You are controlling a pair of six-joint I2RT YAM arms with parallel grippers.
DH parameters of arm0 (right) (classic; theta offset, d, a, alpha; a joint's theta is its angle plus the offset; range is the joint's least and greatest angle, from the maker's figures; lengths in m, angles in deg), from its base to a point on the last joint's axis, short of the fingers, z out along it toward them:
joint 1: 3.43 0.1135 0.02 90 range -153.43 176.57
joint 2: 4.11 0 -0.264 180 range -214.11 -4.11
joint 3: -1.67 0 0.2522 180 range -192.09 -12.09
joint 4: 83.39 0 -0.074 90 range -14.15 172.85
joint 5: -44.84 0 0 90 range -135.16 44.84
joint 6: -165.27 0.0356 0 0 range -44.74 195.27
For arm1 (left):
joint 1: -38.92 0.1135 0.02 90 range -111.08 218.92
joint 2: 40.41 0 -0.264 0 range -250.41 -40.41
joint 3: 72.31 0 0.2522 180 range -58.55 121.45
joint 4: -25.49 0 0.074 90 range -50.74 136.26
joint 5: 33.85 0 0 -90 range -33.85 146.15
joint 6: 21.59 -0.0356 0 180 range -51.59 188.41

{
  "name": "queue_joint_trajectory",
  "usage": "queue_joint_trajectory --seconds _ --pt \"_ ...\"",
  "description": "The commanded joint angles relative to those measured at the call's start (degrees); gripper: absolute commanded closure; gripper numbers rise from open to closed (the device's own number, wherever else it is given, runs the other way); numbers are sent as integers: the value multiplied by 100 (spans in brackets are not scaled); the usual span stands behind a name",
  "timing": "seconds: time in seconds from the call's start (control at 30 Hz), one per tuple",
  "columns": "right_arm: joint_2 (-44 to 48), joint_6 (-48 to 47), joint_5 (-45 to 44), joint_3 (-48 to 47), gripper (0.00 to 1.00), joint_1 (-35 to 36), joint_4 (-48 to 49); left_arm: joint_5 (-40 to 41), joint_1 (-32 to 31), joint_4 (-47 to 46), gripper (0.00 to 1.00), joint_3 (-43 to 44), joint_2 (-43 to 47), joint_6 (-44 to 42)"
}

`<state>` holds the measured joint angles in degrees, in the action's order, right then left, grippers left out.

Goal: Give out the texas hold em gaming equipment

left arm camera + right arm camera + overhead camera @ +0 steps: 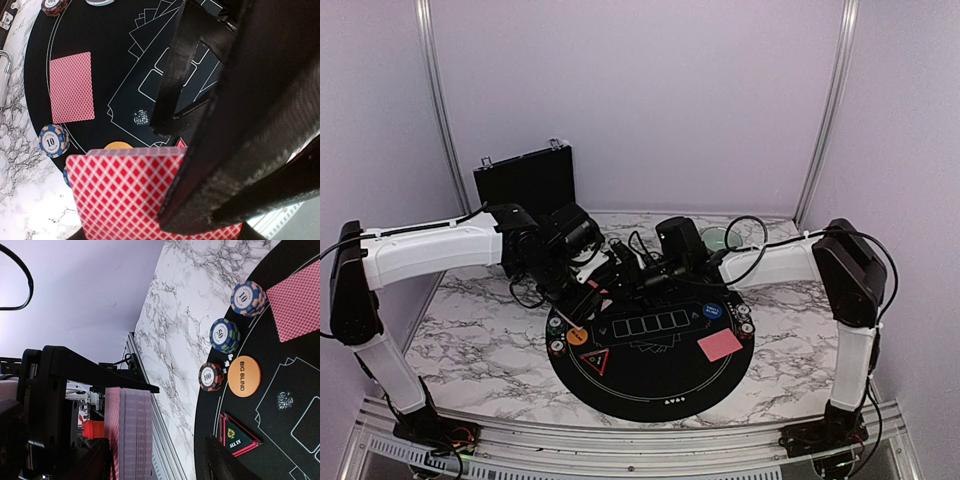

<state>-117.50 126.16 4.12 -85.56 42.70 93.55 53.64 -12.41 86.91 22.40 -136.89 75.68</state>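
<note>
My left pincer (pixel 585 300) grips the deck of red-backed cards (pixel 125 200) over the mat's (pixel 650 385) left edge; my right pincer (pixel 632 277) hangs just beside it, jaws apart, holding nothing. One card (pixel 720 345) lies face down on the mat near the blue button (pixel 712 311). Chip stacks (pixel 224 335) and the orange button (pixel 244 376) sit at the left rim. Black case (pixel 525 180) at the bench's (pixel 480 340) back, green bowl (pixel 717 238) behind my right arm: contents hidden from me.

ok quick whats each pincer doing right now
left pincer: closed on the card deck
right pincer: open, nothing gripped
</note>
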Motion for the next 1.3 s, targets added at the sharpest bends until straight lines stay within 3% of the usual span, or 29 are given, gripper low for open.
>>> queue_joint_trajectory --seconds 0.0,1.27 --pt "-57 -22 9 -266 39 46 6 17 -33 -38 50 176 140 -32" --pt "272 -58 -147 88 41 -214 -11 66 -31 -46 50 97 174 -66"
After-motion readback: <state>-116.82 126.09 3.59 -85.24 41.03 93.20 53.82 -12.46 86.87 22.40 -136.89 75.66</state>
